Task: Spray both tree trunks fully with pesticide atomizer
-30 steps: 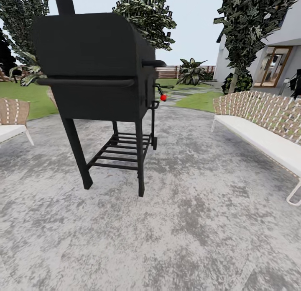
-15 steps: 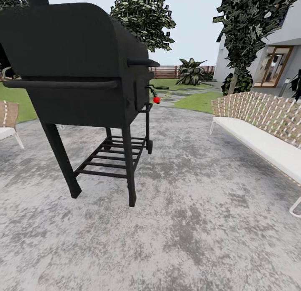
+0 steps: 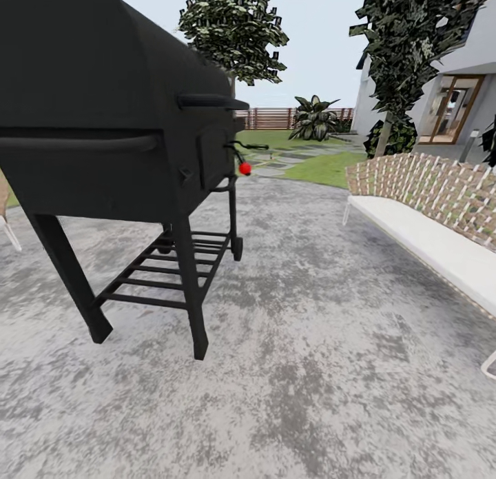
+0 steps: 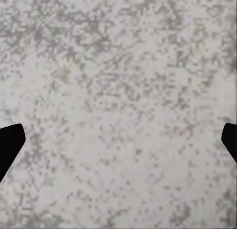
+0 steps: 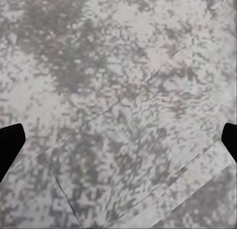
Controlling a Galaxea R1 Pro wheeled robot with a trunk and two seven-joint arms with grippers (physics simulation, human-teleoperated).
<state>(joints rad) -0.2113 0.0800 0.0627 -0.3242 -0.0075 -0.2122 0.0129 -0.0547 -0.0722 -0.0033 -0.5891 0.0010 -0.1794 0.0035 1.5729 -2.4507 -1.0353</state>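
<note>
A black grill (image 3: 110,107) on legs stands close on the grey mottled paving (image 3: 310,369), blocking the way at left. Right of the grill runs a white woven-backed bench (image 3: 427,217). Beyond the grill lie lawn (image 3: 324,165), fence (image 3: 272,118) and 2 leafy trees (image 3: 234,31). Left pincer (image 4: 118,145) and right pincer (image 5: 118,145) are spread wide over paving, holding nothing. No writing is readable.

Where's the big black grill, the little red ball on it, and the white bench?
grill (image 3: 103,86), head view, on its black lid.
red ball (image 3: 244,168), head view, middle of the ball.
white bench (image 3: 427,238), head view, on its seat cushion.
</note>
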